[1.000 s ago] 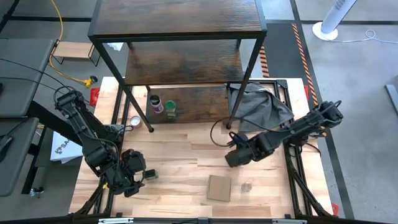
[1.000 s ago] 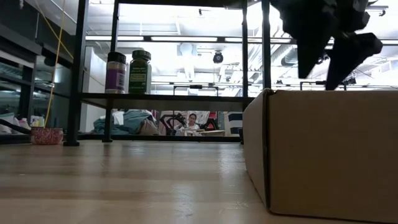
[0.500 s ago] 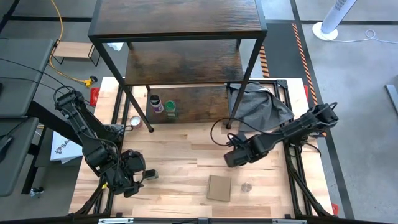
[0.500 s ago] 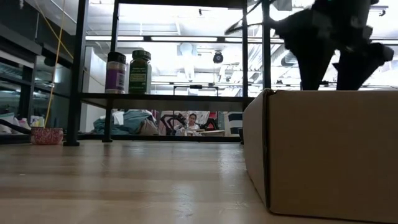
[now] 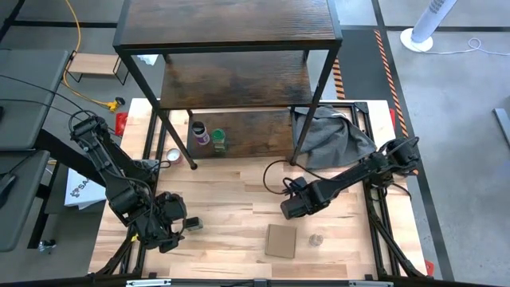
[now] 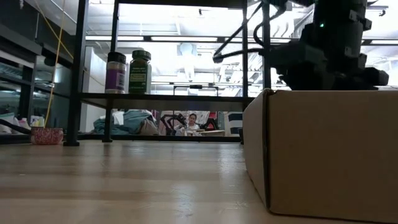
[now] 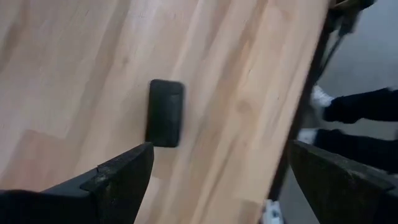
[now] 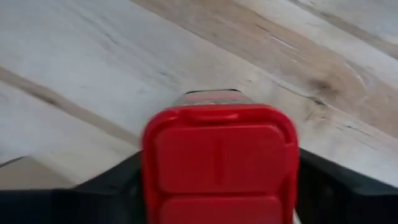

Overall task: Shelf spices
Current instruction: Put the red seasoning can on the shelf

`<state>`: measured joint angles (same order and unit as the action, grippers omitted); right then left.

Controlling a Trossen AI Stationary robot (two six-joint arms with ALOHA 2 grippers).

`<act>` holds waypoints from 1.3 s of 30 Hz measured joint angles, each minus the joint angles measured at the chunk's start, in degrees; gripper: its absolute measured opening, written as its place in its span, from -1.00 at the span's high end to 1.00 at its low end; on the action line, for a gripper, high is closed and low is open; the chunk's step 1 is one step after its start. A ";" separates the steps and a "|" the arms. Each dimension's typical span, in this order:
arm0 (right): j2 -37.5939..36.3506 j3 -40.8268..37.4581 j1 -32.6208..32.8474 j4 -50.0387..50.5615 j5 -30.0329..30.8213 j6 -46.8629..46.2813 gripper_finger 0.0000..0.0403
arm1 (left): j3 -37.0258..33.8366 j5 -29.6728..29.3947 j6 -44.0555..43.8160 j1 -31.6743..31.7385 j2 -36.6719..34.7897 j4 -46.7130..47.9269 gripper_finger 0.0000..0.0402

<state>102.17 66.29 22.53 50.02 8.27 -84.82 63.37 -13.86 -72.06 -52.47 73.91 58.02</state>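
The red box (image 8: 221,163) is seen between the fingers of the right gripper (image 5: 292,207) above the table (image 5: 239,199) — apparently clamped. It is best lifted level — toward the shelf (image 5: 239,127).

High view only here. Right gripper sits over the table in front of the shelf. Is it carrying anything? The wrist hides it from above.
Observer: Yes. The right wrist view shows the red boxy spice container clamped between the fingers of the right gripper, lid facing the camera.
Operator: Left gripper state?
Observer: The left gripper is open, fingers wide apart. A dark container lies flat on the table just ahead of it, untouched.
Operator: Are the two jars on the shelf upright?
Observer: In the low view the purple-lidded jar and the green-lidded jar both stand upright, side by side on the lowest board of the shelf.
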 joint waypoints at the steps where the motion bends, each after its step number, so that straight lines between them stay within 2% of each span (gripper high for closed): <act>1: -0.18 0.34 0.23 0.00 0.15 -0.17 -0.24 | -0.02 -0.18 -0.16 -0.02 0.00 -1.19 -0.81; 3: -0.42 1.89 0.86 0.42 1.38 0.01 0.04 | -0.02 0.00 0.26 -0.65 0.00 -5.46 -0.79; 5: -0.93 4.26 1.58 0.46 3.90 1.17 0.04 | -0.02 1.83 1.04 -2.15 0.00 -8.80 -0.77; 8: -1.24 9.29 2.36 -1.83 8.85 5.46 0.04 | -0.02 2.81 -1.33 -5.20 0.05 -7.34 -0.72; 12: -0.83 17.58 1.09 -5.91 16.18 16.07 0.04 | -0.02 -3.77 -6.65 -8.20 0.11 -3.96 -0.69; 16: 0.88 25.29 -3.81 -3.46 20.54 22.97 0.04 | -0.02 -8.56 -8.30 -8.50 0.11 -2.95 -0.68; 22: 3.35 34.06 -13.24 -3.29 18.07 33.96 0.04 | -0.02 -9.93 -6.32 -5.83 0.13 -2.64 -0.68; 27: 6.53 39.43 -20.32 0.43 12.49 37.43 0.04 | -0.02 -11.47 -4.00 -2.76 0.13 -2.68 -0.68; 36: 10.13 40.67 -26.78 1.89 7.73 40.12 0.04 | -0.02 -11.27 -2.24 0.38 0.13 -5.18 -0.68; 39: 10.82 40.74 -27.67 1.59 8.08 40.31 0.04 | -0.02 -11.24 -2.76 0.37 0.13 -6.14 -0.68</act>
<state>112.99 107.02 -5.14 51.61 16.35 -44.51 63.35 -25.10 -74.82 -52.10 74.04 51.88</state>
